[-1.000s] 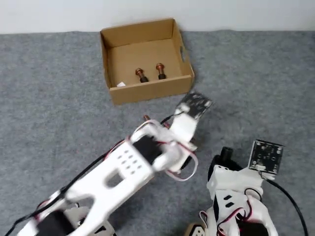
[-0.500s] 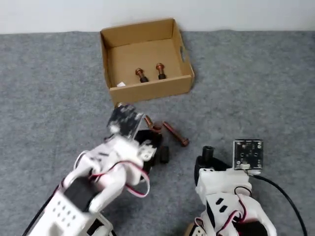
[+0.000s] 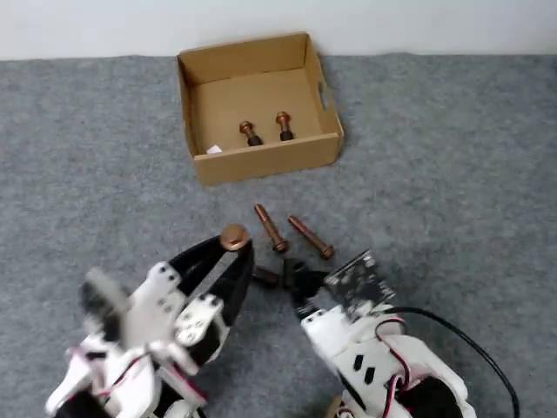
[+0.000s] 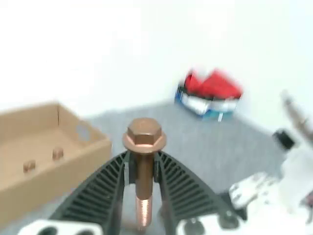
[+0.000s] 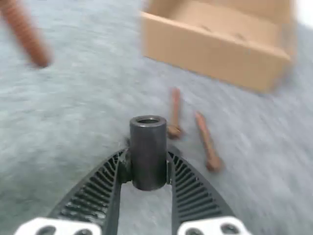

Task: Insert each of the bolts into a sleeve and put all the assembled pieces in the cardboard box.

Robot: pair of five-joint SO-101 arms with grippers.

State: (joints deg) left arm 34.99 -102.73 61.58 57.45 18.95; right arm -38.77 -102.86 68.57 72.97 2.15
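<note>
Left tool has swung back my way, clamped on a bolt, head up. Right tool is clamped on the sleeve, bore up, near on the bolt's right, so the shank probably drops in from above.

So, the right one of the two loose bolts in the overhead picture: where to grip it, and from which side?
Probably mid-shaft, straight down from above. The bolt lies flat and slanted on the carpet, its wider head at the end away from the box, so closing across the thin shaft suits it. The other loose bolt lies beside it, apart, leaving room.
</note>
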